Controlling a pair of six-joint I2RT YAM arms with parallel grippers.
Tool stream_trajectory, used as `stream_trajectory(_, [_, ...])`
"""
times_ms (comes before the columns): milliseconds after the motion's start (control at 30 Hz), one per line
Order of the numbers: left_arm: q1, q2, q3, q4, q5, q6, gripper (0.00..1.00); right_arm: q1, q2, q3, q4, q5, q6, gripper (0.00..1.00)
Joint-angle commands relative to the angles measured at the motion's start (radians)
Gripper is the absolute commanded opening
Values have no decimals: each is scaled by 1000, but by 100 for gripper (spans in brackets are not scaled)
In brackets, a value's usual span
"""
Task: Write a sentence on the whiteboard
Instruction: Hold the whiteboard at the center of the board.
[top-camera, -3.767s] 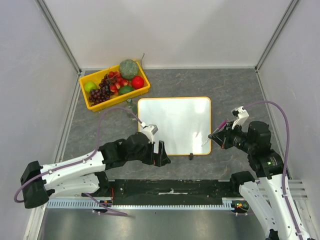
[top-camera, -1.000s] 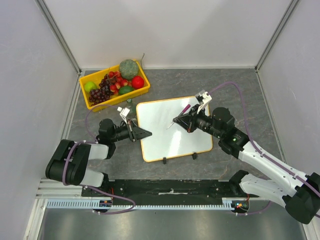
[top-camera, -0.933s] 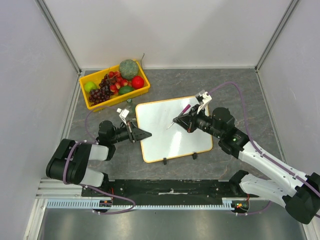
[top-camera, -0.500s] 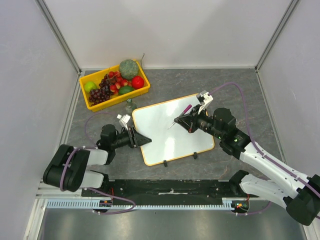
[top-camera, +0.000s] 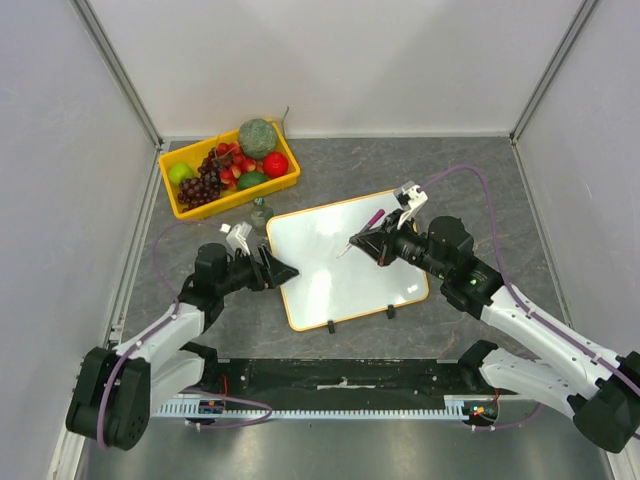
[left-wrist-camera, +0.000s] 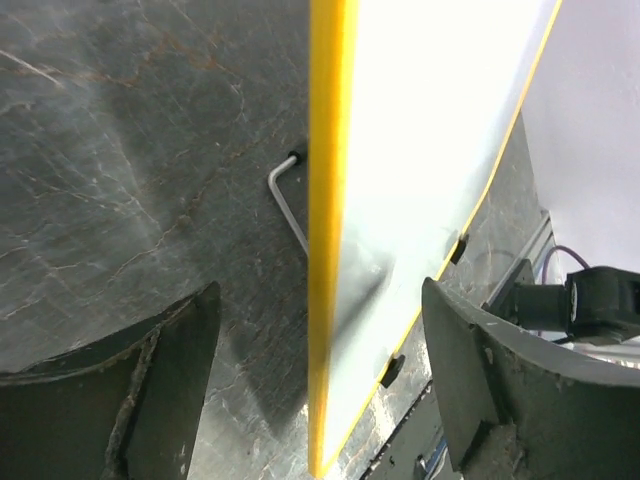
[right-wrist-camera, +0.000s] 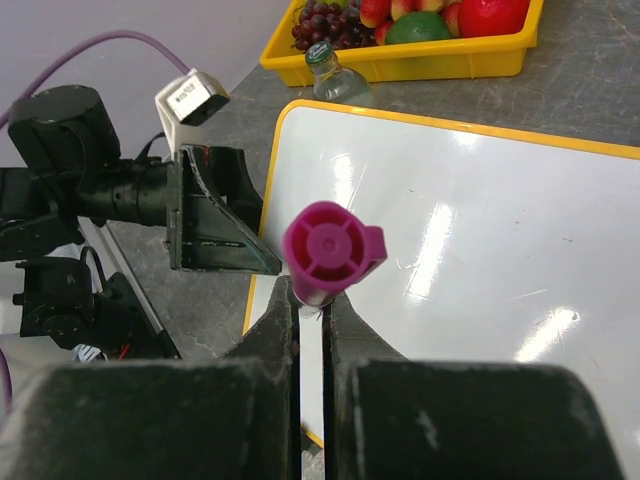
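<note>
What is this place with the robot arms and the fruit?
Most likely a robot lab's test booth. Plain white panels wall in a grey tabletop, the left arm and right arm are bolted at its near edge, and a whiteboard and a yellow tray of fruit lie there like practice props.

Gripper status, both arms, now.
Left gripper: open, fingers on either side of the whiteboard edge, not touching it.
Right gripper: shut on the pink marker.
</note>
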Motion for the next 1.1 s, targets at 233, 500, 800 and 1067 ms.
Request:
stream_trajectory(233, [-2, -225, 222, -498, -213, 79, 95, 6, -82, -28, -57, 38, -64, 0])
stream_trajectory(500, [-2, -242, 311, -660, -237, 82, 95, 4, -199, -45, -181, 73, -82, 0])
stream_trajectory(800, [-2, -260, 337, -737, -279, 94, 95, 6, -244, -56, -209, 49, -62, 0])
stream_trajectory(1067, [-4, -273, 293, -690, -277, 92, 96, 4, -195, -15, -220, 55, -67, 0])
